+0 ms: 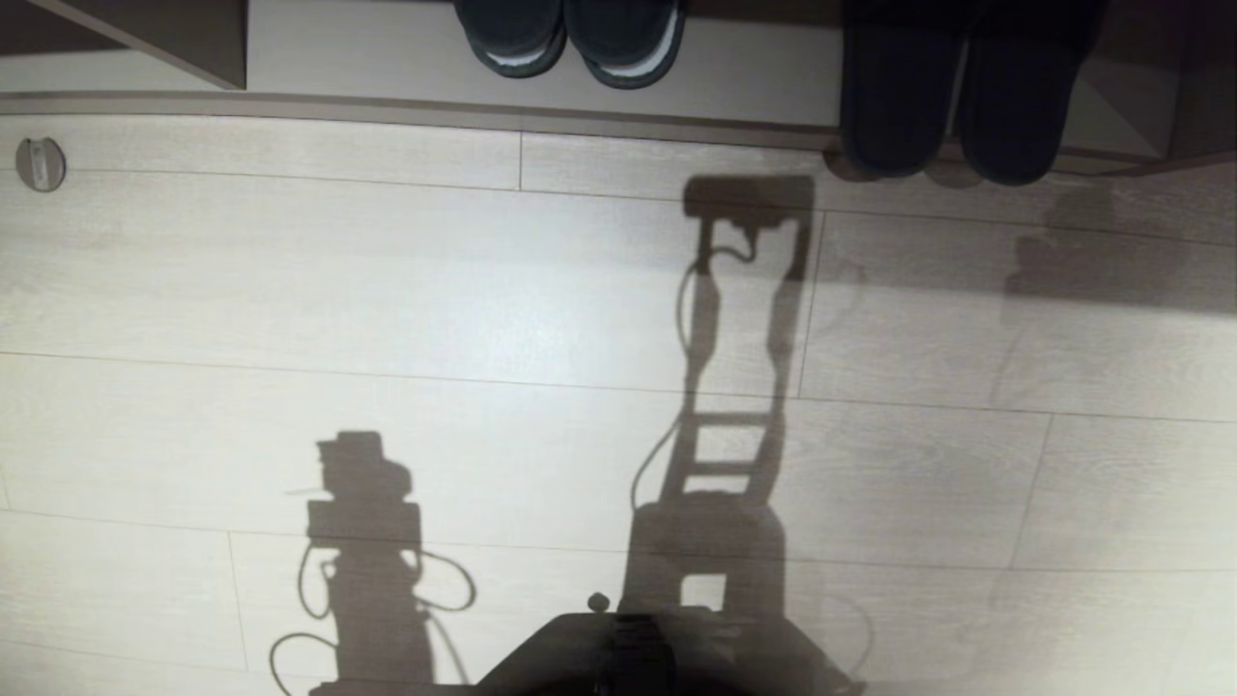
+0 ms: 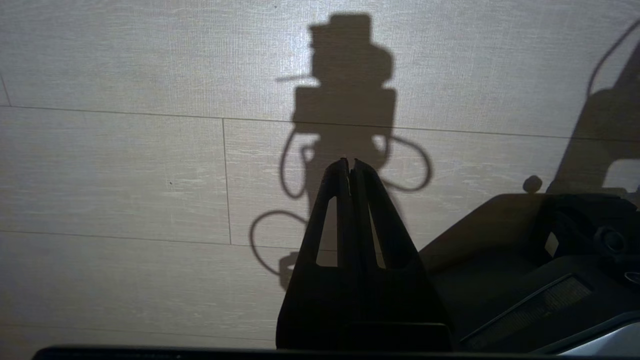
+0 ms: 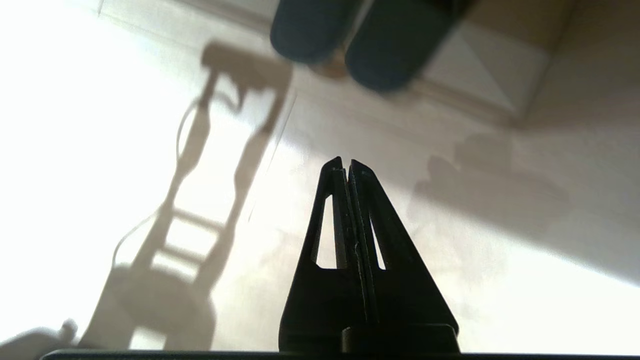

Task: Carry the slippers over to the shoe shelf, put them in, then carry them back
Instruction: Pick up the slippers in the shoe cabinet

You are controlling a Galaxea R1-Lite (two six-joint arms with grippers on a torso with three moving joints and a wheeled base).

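Observation:
The slippers (image 1: 894, 106) are a dark grey-blue pair lying side by side on the floor board of the shoe shelf (image 1: 387, 58) at the far right, their rounded ends overhanging its brown front edge. The right wrist view shows the slippers (image 3: 395, 45) ahead, on the shoe shelf (image 3: 480, 65). My right gripper (image 3: 346, 162) hangs shut and empty over the floor, well short of them. My left gripper (image 2: 350, 162) is shut too, holds nothing, and points at bare floor. Neither gripper shows in the head view.
A second, blacker pair with pale insole stripes (image 1: 570, 39) sits in the shelf near the middle. An upright divider (image 1: 193, 39) stands at the left. A small round stopper (image 1: 41, 162) is on the pale plank floor (image 1: 387, 290). My base (image 1: 628, 648) is at the near edge.

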